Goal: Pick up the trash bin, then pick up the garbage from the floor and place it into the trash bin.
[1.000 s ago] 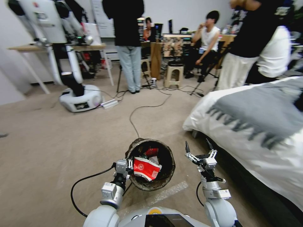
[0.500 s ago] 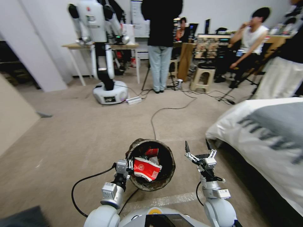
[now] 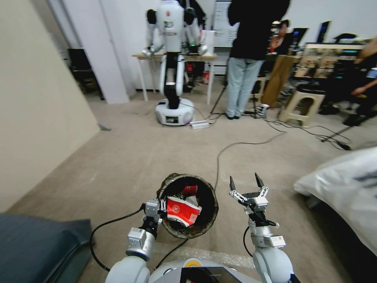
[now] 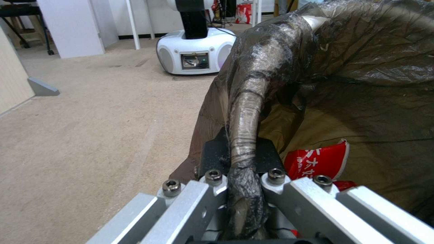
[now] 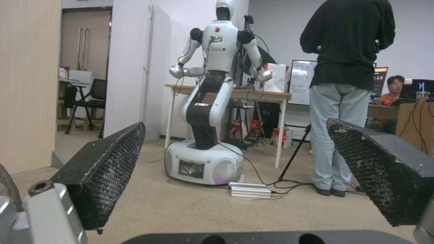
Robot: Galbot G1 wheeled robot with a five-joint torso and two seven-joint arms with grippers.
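The trash bin, lined with a crinkled dark bag, hangs just in front of my body in the head view. My left gripper is shut on its near-left rim; the left wrist view shows the bag-wrapped rim pinched in that gripper. Garbage lies inside the bin: a crumpled red-and-white wrapper with more red pieces behind it. My right gripper stands to the right of the bin, open and empty, its black pads wide apart.
Ahead stand another white robot on a round base and a person. Cables cross the beige carpet. A white-covered bed is at the right, a beige panel at the left, dark fabric at lower left.
The whole picture has swung: the bed slid off to the right and the beige panel came in at the left, so the camera turned left. Bin and grippers keep their places before me.
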